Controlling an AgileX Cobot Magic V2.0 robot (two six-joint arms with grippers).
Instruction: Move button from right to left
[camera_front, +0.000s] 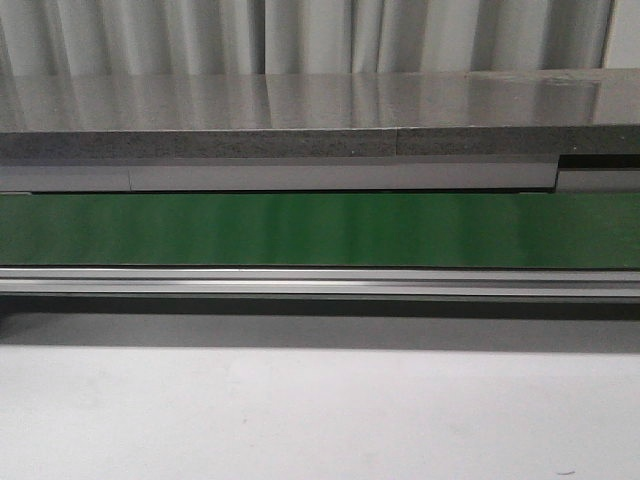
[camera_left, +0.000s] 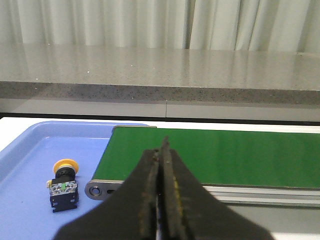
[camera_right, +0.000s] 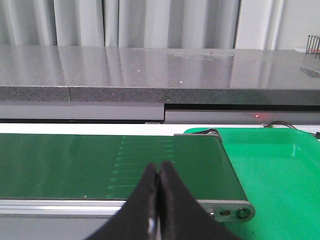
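Observation:
The button (camera_left: 63, 184), with a yellow-orange cap on a black body with a green mark, lies on its side in the blue tray (camera_left: 30, 150), seen only in the left wrist view. My left gripper (camera_left: 162, 150) is shut and empty, to the right of the button, above the left end of the green conveyor belt (camera_left: 225, 157). My right gripper (camera_right: 158, 172) is shut and empty, above the right end of the belt (camera_right: 75, 165). No gripper and no button show in the front view.
A green tray (camera_right: 280, 170) lies past the belt's right end, with nothing in the part I see. The belt (camera_front: 320, 230) runs across the front view, with a metal rail (camera_front: 320, 283) in front and a grey stone counter (camera_front: 320, 110) behind. Curtains hang at the back.

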